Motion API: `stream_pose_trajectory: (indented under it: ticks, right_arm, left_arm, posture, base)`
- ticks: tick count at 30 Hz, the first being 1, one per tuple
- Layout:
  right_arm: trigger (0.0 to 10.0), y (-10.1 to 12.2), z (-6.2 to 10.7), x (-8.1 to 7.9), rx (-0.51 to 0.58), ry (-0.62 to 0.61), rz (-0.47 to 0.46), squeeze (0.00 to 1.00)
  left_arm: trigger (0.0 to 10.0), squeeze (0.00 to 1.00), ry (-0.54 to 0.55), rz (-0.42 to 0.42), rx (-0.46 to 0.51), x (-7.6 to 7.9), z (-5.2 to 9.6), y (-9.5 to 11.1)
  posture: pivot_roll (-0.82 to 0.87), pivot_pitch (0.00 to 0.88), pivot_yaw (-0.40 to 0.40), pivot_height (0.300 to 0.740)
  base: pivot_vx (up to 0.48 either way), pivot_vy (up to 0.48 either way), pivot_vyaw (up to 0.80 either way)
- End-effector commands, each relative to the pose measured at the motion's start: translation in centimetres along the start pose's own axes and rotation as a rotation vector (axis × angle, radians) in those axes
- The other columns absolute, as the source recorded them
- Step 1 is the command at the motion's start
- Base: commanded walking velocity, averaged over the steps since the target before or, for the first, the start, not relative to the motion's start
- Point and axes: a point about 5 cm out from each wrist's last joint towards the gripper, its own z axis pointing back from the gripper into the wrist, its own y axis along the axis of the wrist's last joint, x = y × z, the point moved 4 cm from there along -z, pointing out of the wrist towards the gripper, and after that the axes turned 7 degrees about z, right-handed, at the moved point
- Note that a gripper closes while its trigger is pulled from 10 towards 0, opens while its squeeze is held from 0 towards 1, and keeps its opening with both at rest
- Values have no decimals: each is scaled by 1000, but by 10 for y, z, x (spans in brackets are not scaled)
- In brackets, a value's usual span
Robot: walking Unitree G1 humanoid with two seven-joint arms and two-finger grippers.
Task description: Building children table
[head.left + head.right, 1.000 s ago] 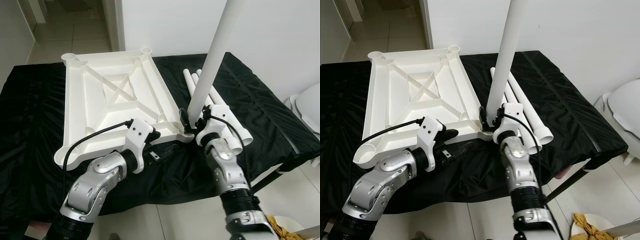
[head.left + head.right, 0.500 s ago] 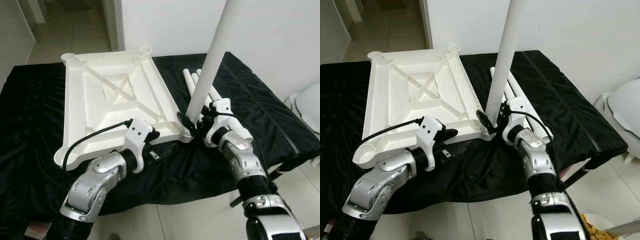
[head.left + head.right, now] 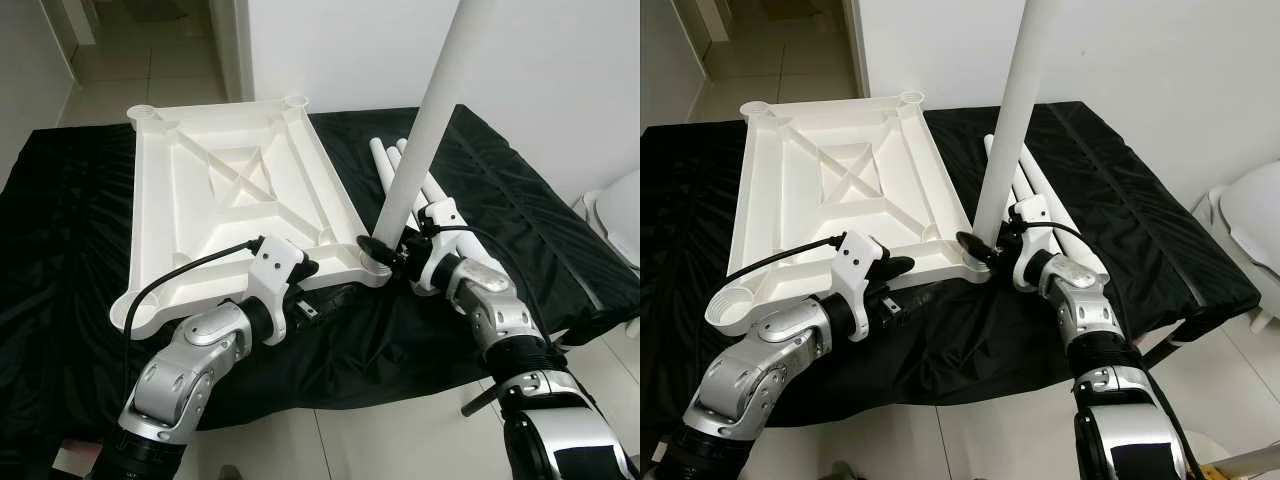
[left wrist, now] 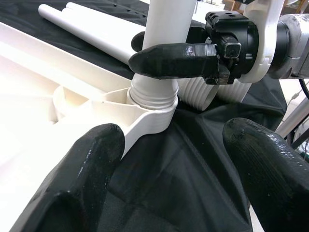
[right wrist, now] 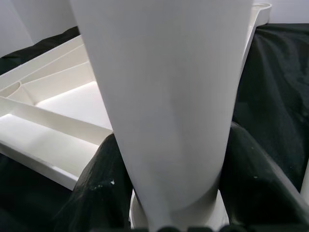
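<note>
Black cloth point(image 3: 520, 215) covers the work surface, and a white ribbed plastic tabletop point(image 3: 235, 205) is laid on it underside up. The right gripper point(image 3: 392, 248) is clamped around a tall white plastic leg point(image 3: 425, 130), seated upright in the tabletop's near corner socket point(image 4: 153, 107). Just beyond that gripper, spare white tubular legs point(image 3: 1045, 215) are laid. The left gripper point(image 4: 176, 166) is held wide open, empty, just short of the socket.

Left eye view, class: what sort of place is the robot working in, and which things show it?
Probably a room in a home: a tiled floor and a doorway behind, plain white walls, and a black-covered table where the right gripper stands a white leg in an upturned tabletop.
</note>
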Motion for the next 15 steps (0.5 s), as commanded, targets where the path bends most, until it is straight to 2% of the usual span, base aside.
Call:
stream_pose_trajectory:
  ticks: [1, 8, 9, 11, 12, 15]
  right_arm:
    - [0, -6, 1, -4, -17, 34, -20, 0]
    - [0, -11, 3, -10, -15, 65, -46, 0]
    - [1333, -11, 2, -11, -15, 62, -46, 0]
    - [1333, -12, 2, -13, -15, 57, -45, 0]
    - [10000, -12, 1, -14, -14, 50, -56, 0]
    - [10000, -11, -1, -17, -6, 39, -63, 0]
  left_arm:
    - [10000, 0, 4, -3, 1, 1, 1, 1]
    - [10000, 0, 3, 0, 1, 1, 1, 1]
    - [10000, 0, 2, 0, 1, 1, 1, 1]
    - [10000, 0, 0, 0, 1, 2, 1, 2]
    - [10000, 0, -1, 0, 1, 2, 1, 2]
    - [10000, 0, -3, 0, 0, 2, 0, 1]
  posture:
    - [-25, 43, -20, 740]
    - [-27, 45, -19, 740]
    - [-29, 45, -17, 740]
    - [-29, 45, -17, 740]
    - [-32, 46, -16, 740]
    - [-34, 46, -16, 740]
  base:
    - [0, 0, 0]
    - [0, 0, 0]
    - [0, 0, 0]
    - [0, 0, 0]
    - [0, 0, 0]
    - [0, 0, 0]
